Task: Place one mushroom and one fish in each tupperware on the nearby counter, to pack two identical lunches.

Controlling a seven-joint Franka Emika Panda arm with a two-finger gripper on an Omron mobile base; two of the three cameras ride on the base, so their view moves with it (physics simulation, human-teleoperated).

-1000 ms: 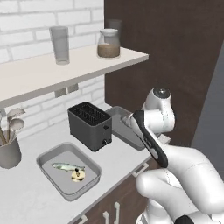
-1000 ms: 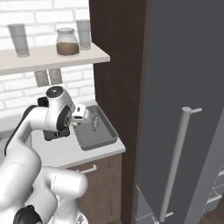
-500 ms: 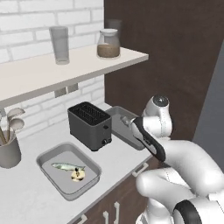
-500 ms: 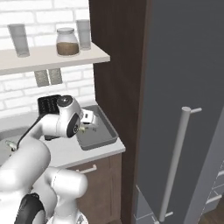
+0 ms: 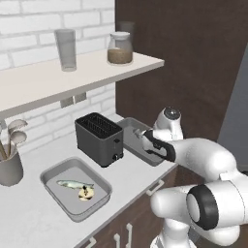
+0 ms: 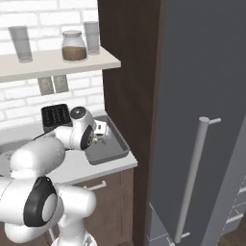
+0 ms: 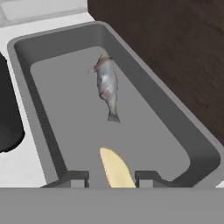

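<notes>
In the hand view my gripper (image 7: 111,179) is shut on a tan-yellow mushroom (image 7: 115,167), which sticks up between the two dark fingertips (image 7: 77,178). It hangs low over the near end of the right tupperware (image 7: 189,131). A silvery fish (image 7: 107,85) lies along that tray's floor, further in. The base views show the hand (image 5: 147,140) (image 6: 98,138) over this tray (image 5: 127,131) (image 6: 111,151) at the counter's right end. The left tupperware (image 5: 54,174) holds a fish (image 5: 71,184) and a mushroom (image 5: 86,193).
A black toaster (image 5: 99,138) (image 6: 54,115) stands between the two trays on the off-white counter (image 5: 29,213). A grey utensil pot (image 5: 9,167) is at the far left. A wall shelf (image 5: 58,80) with a glass and a jar hangs above. Dark cabinet wall (image 6: 132,72) borders the right tray.
The hand has come down and moved a little further over the right tray, with the mushroom still in its grip. Both trays and their contents have stayed put.
</notes>
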